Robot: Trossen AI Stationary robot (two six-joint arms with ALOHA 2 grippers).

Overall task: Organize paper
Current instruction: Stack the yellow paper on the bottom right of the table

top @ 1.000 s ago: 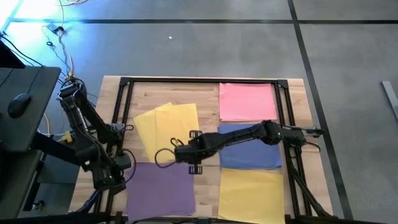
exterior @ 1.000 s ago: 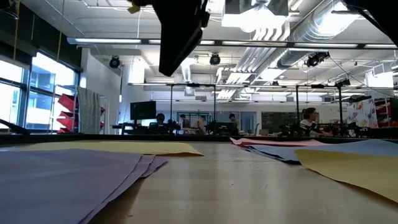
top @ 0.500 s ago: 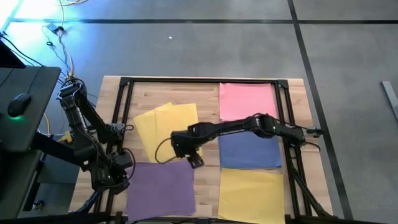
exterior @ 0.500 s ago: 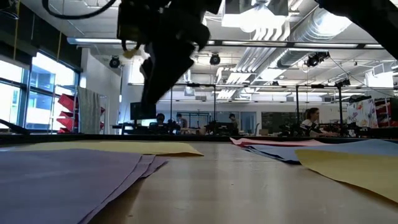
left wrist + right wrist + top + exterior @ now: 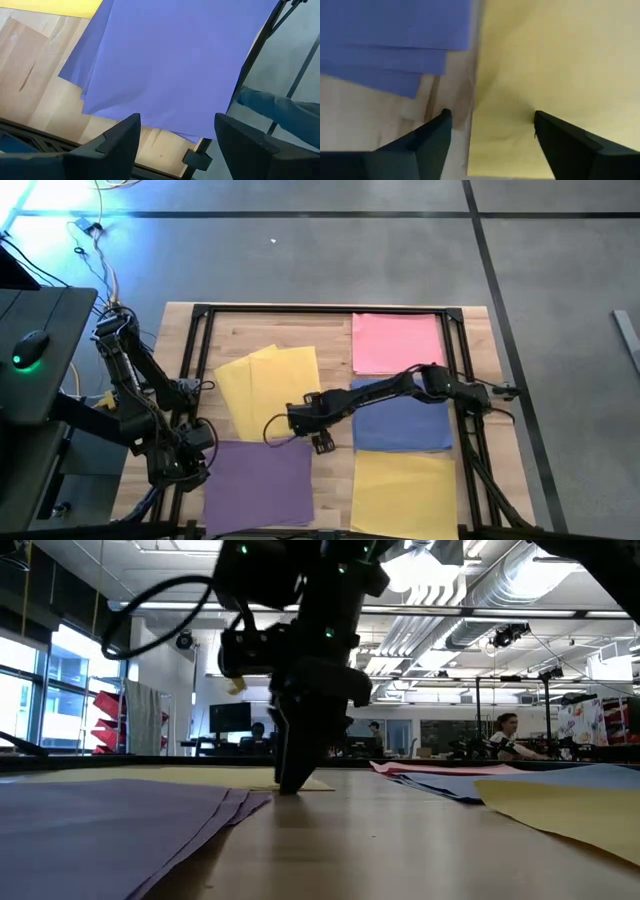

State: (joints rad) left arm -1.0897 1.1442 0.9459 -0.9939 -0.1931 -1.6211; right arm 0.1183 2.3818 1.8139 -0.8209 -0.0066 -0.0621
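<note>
Yellow paper sheets (image 5: 268, 388) lie overlapped at the table's left centre, and a purple stack (image 5: 260, 480) lies near the front left. On the right lie pink (image 5: 398, 342), blue (image 5: 405, 420) and yellow (image 5: 405, 492) sheets. My right gripper (image 5: 299, 421) points straight down, open, at the left yellow sheets' near right corner (image 5: 485, 125). One finger (image 5: 432, 137) stands over bare wood, the other (image 5: 560, 137) over the yellow sheet. My left gripper (image 5: 177, 135) hovers open above the purple stack's (image 5: 170, 60) near left part. My right gripper comes from above with its fingers astride the yellow sheet's near edge by the corner. In the low view its tips (image 5: 290, 783) reach down to the surface. I cannot tell whether they touch the paper or the wood.
A black metal frame (image 5: 330, 310) runs around the work area on the wooden table (image 5: 330, 380). A strip of bare wood separates the left and right piles. People sit at desks in the room far behind the table (image 5: 497, 735).
My right gripper has come down from well above the table to the surface at the near right corner of the left yellow sheets, staying pointed downward. The sheets lie as before.
</note>
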